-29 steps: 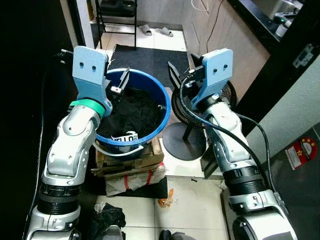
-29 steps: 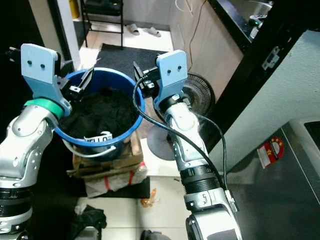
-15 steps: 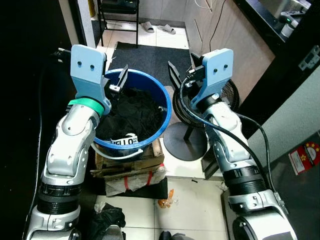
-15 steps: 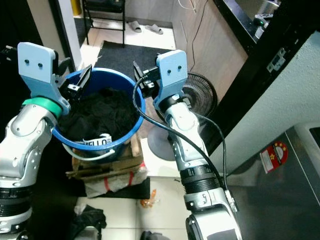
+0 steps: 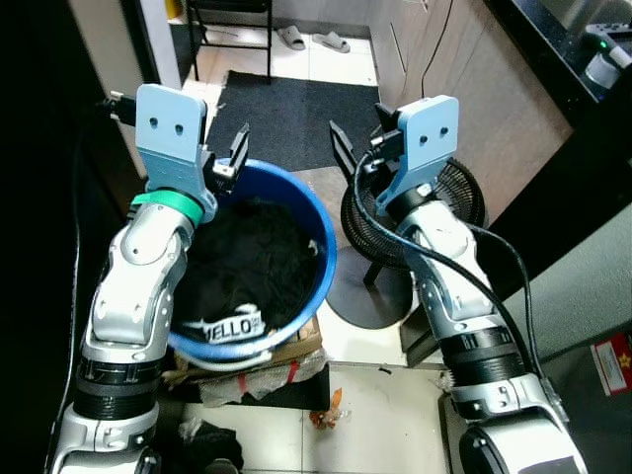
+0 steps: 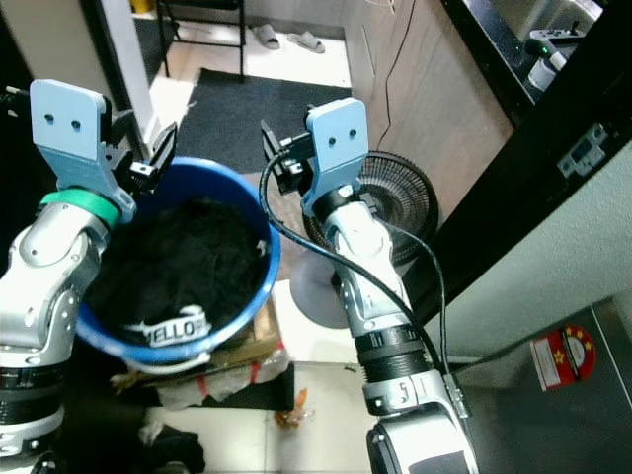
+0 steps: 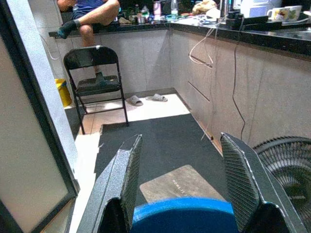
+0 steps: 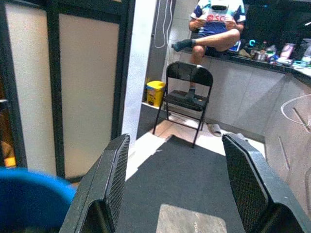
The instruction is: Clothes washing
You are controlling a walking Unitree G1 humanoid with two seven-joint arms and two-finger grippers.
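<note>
— What are we looking at for the wash?
— A round blue bucket [image 5: 327, 259] in front of us, upright on a stack of flattened cardboard [image 5: 259, 359].
— And inside?
— Black clothes [image 5: 247, 262] heaped nearly to the rim, plus a dark piece with white lettering [image 5: 225, 325] at the near edge.

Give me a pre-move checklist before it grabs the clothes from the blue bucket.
1. Left gripper open: ok, fingers apart above the far rim of the blue bucket.
2. Right gripper open: ok, but it hangs beside the bucket, above the floor fan.
3. Dark clothes reachable from above: ok, piled inside the bucket with nothing over them.
4. Bucket stable: cannot tell, it sits on a cardboard stack.
5. Both grippers free of load: ok.
6. Person out of the way: ok, seated on the counter across the room.
</note>
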